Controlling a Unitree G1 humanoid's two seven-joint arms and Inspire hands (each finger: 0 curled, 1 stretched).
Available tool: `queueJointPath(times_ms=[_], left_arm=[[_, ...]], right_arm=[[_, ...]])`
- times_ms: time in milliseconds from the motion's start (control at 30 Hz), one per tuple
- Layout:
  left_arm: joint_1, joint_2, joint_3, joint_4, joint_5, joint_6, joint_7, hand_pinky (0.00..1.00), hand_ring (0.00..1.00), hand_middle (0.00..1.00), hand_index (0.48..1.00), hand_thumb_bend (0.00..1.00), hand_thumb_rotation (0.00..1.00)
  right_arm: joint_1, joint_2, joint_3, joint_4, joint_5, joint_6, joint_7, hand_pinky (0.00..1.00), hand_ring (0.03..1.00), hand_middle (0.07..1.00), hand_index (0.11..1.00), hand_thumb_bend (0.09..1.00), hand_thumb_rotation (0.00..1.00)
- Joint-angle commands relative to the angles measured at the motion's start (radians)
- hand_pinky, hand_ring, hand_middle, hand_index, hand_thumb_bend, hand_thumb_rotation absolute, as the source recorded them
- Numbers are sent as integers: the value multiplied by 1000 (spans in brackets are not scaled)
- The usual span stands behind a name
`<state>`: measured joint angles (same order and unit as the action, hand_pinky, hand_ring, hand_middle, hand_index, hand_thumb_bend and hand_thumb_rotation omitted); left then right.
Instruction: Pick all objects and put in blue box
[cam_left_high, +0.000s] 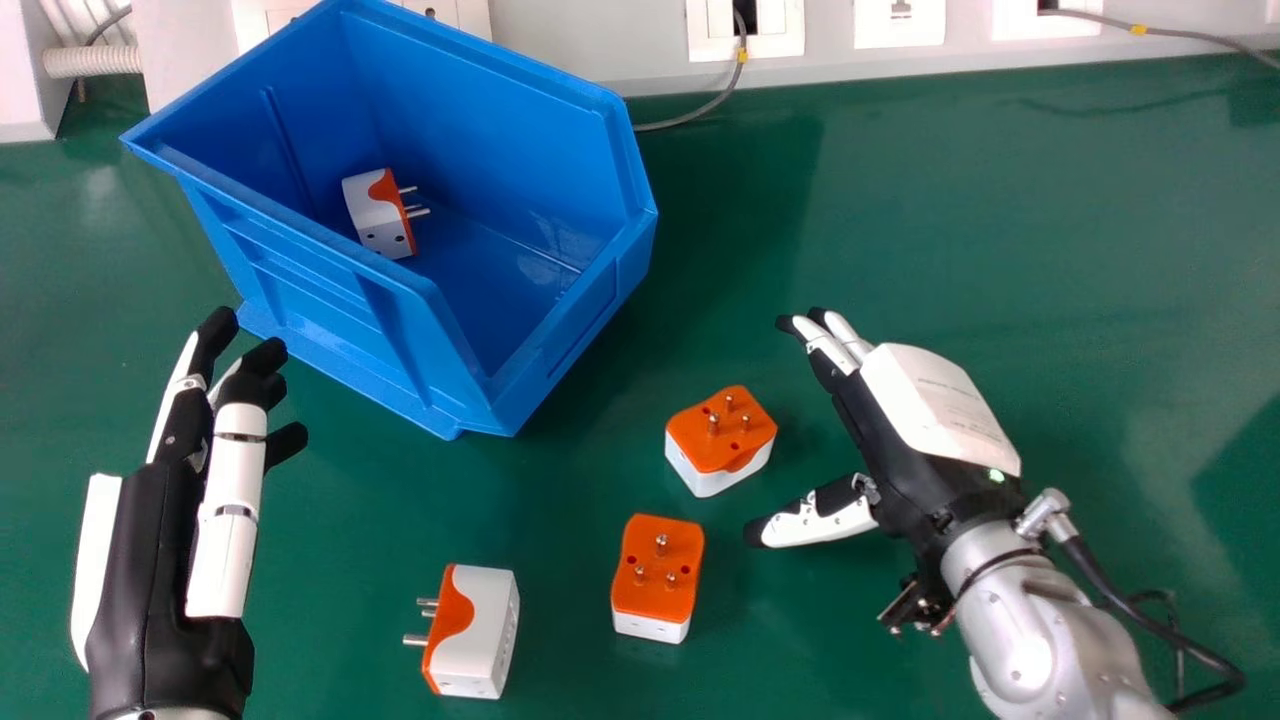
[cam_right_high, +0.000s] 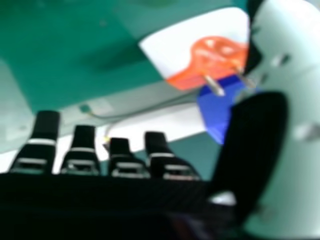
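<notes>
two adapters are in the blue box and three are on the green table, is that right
Not quite: in the head view, one adapter is in the blue box, not two. Three others are on the green table, as you say.

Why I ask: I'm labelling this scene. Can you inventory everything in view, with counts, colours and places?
Blue box: one, blue, on the table's far left
Boxed adapter: one, white and orange, inside the box
Loose adapters: three, white and orange, on the table between the hands
Table: one, green, under everything
Wall outlets: several, white, along the back
Thin cables: at least two, grey, at the back
Ribbed hose: one, white, far left corner
Left hand: one, black and white, lower left
Right hand: one, black and white, right of the adapters
Right forearm: one, silver, lower right
</notes>
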<state>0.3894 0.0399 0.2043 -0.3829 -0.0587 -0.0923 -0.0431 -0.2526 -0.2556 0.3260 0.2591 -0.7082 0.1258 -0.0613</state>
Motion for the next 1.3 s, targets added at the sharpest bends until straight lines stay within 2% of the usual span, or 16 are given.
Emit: queueJointPath(times_ms=[0, 400, 533, 733, 900, 1267], left_arm=[[-1, 7, -2, -27, 4, -5, 1, 826, 899, 892, 937, 258, 898], [-14, 14, -9, -36, 6, 13, 5, 827, 899, 892, 938, 262, 897], [-15, 15, -10, -38, 3, 17, 4, 827, 899, 892, 938, 265, 897], [-18, 16, -12, -40, 2, 21, 4, 827, 899, 892, 938, 268, 896], [-16, 16, -10, -47, -5, 26, 1, 826, 899, 892, 938, 270, 896], [-12, 13, -10, -69, -4, 51, 6, 824, 896, 892, 938, 274, 896]], right_arm=[[-50, 14, 1, 8, -11, 26, -15, 816, 917, 953, 899, 658, 183], [-147, 32, 36, 128, -6, 54, -23, 812, 905, 941, 878, 656, 187], [-184, 38, 39, 173, 0, 58, -27, 808, 901, 938, 875, 657, 188], [-186, 95, 29, 176, 9, 129, -61, 794, 893, 929, 865, 657, 191], [-189, 129, 27, 182, 14, 173, -82, 787, 889, 925, 857, 653, 189], [-206, 103, 62, 193, 5, 140, -47, 778, 879, 915, 841, 652, 186]])
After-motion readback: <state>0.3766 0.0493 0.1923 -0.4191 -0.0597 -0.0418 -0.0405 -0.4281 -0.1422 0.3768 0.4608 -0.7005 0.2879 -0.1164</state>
